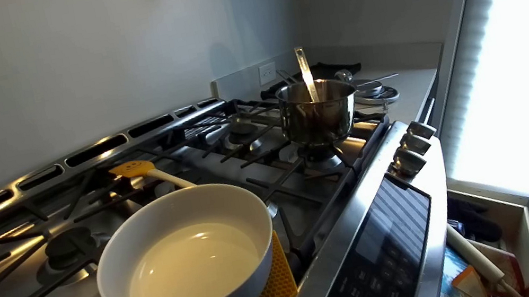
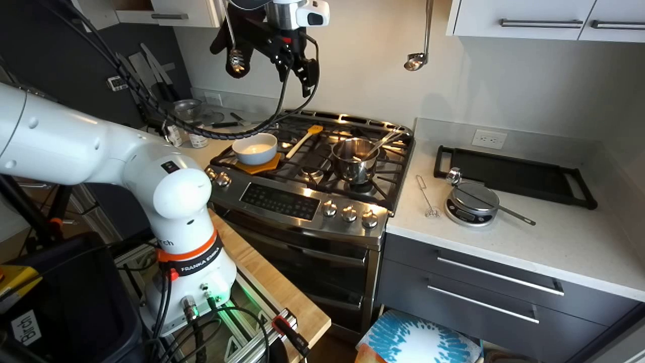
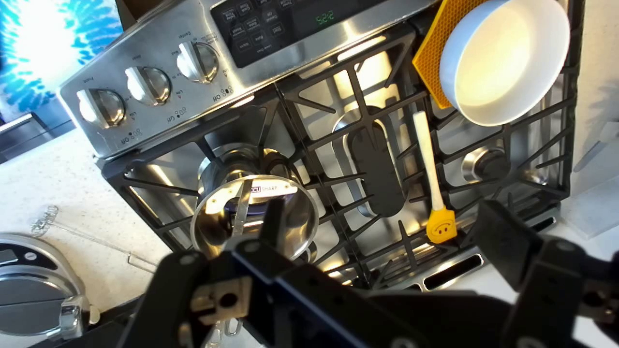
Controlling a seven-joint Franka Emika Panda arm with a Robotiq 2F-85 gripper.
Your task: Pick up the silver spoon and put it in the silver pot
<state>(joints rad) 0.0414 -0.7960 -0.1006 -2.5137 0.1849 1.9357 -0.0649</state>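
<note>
The silver pot (image 1: 320, 122) stands on a right-hand burner of the stove, and it also shows in the other views (image 2: 355, 170) (image 3: 301, 224). A pale flat-handled utensil (image 1: 307, 74) leans upright in it, and a knife sharpener (image 3: 271, 188) lies inside. A long slim metal utensil with a dark handle, taken as the silver spoon (image 2: 504, 207), lies across a kitchen scale on the counter. Its shiny head shows at the left of the wrist view (image 3: 71, 316). My gripper (image 3: 387, 237) is open and empty, high above the stove (image 2: 296, 84), away from the spoon.
A large cream-inside pan (image 1: 188, 269) sits on a yellow trivet (image 1: 267, 296). A yellow spatula (image 3: 441, 226) lies on the grates. A whisk (image 2: 427, 199), the scale (image 2: 466, 216) and a black tray (image 2: 514, 176) occupy the counter. A ladle (image 2: 417, 60) and dark mitt (image 2: 237, 35) hang above.
</note>
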